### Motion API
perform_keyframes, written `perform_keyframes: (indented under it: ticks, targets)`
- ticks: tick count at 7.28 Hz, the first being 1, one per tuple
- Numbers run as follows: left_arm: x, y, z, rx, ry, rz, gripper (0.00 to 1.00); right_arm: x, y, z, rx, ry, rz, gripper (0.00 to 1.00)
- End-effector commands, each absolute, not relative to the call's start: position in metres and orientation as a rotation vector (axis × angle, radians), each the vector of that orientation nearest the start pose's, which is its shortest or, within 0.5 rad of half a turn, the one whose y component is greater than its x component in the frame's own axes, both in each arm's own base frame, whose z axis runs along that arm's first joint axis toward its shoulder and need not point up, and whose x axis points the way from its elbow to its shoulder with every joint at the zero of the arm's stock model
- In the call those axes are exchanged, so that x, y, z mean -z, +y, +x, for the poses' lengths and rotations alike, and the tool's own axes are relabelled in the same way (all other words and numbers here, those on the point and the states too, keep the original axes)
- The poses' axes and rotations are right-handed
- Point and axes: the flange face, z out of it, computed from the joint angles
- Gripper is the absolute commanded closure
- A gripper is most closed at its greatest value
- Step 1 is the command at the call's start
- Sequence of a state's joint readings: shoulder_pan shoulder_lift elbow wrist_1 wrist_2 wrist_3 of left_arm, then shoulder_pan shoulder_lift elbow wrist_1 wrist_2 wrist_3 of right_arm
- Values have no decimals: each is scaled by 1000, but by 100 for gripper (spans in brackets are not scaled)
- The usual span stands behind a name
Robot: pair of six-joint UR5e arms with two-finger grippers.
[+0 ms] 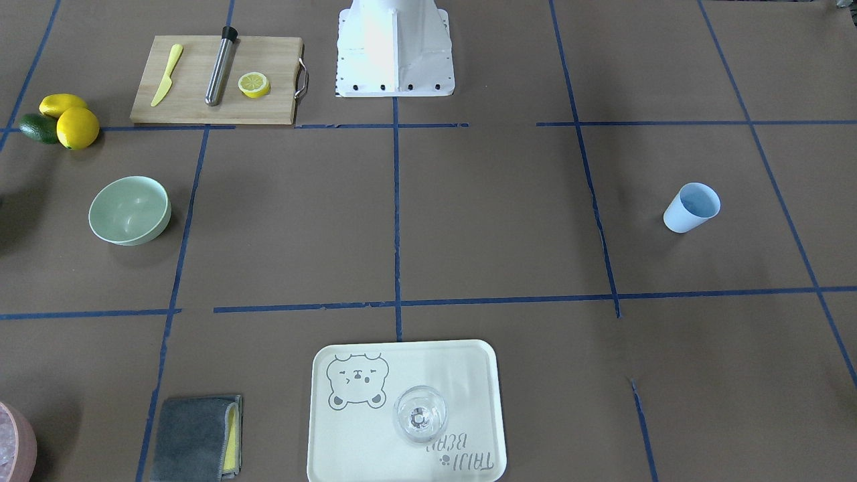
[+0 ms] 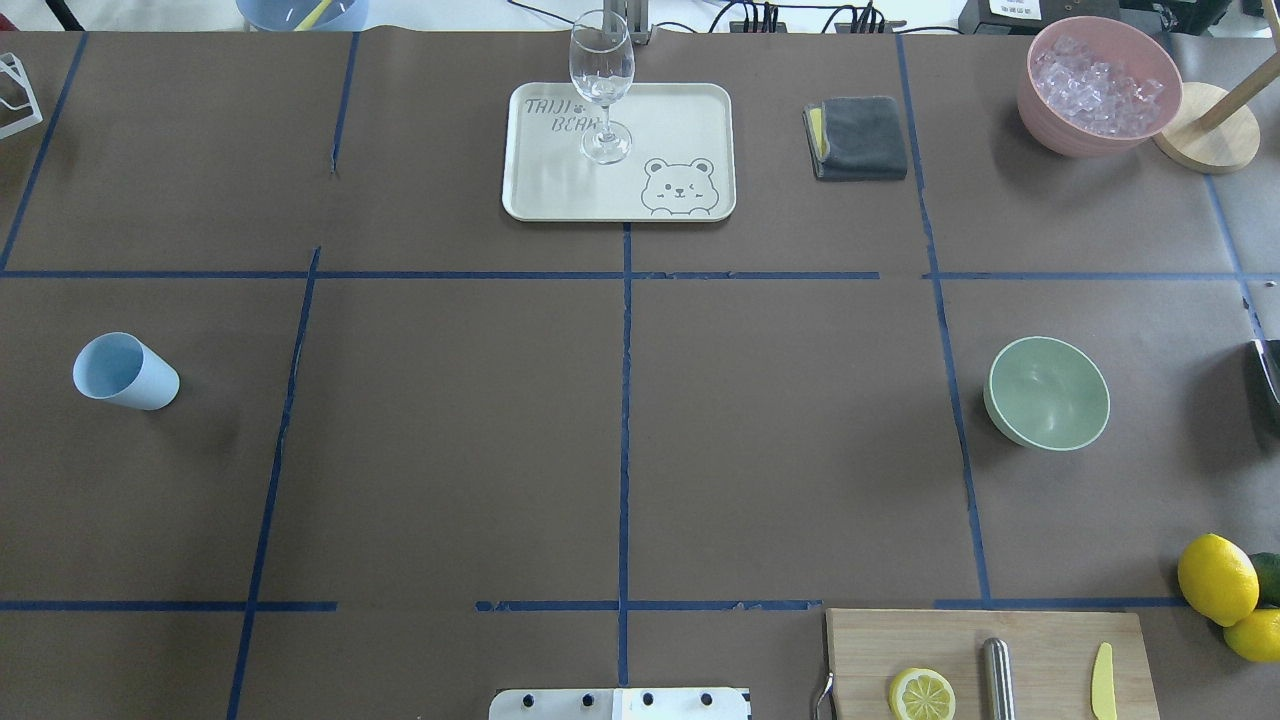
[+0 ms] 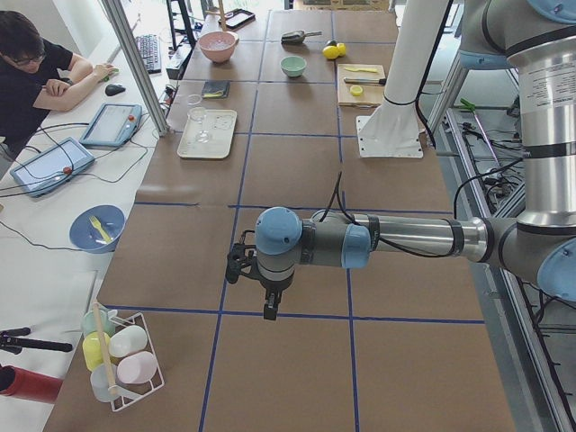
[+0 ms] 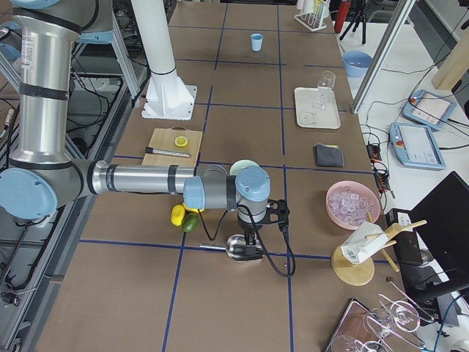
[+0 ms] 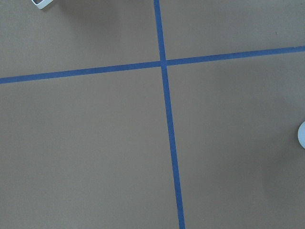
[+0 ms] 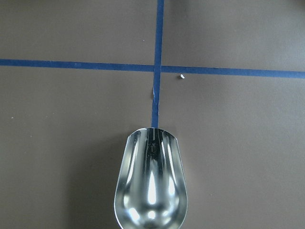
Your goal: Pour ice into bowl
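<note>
Bowl (image 2: 1048,392) upright, well apart from blue cup (image 2: 125,371)

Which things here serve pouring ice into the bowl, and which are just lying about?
Job: bowl; blue cup, likely the pourer; scoop; ice cubes in the pink container.
Lying about: tray, glass, cloth, board, lemons.
</note>
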State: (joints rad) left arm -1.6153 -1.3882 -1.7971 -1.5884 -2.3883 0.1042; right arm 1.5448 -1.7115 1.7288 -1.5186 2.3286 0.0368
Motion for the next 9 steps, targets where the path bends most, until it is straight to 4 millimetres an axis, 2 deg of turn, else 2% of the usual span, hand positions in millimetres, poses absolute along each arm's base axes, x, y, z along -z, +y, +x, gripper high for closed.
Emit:
perform_keyframes:
  ticks: [1, 5, 6, 7, 8, 9]
  targets:
    - [-622, -416, -79, -87, 810, 128, 0, -641, -439, 51, 19, -759, 41, 0]
    - [-616, -418, -79, -99, 811, 157, 0, -633, -446, 47, 35, -756, 56, 0]
    - [-616, -418, -79, -101, 811, 160, 0, -625, -452, 29, 84, -760, 79, 0]
    - [-615, -418, -78, -103, 811, 161, 0, -605, -468, 4, 178, -762, 183, 0]
    - [-615, -419, -79, -103, 810, 165, 0, -584, -484, -2, 226, -772, 282, 0]
    - [-614, -419, -79, -110, 809, 178, 0, -571, -487, -3, 256, -784, 383, 0]
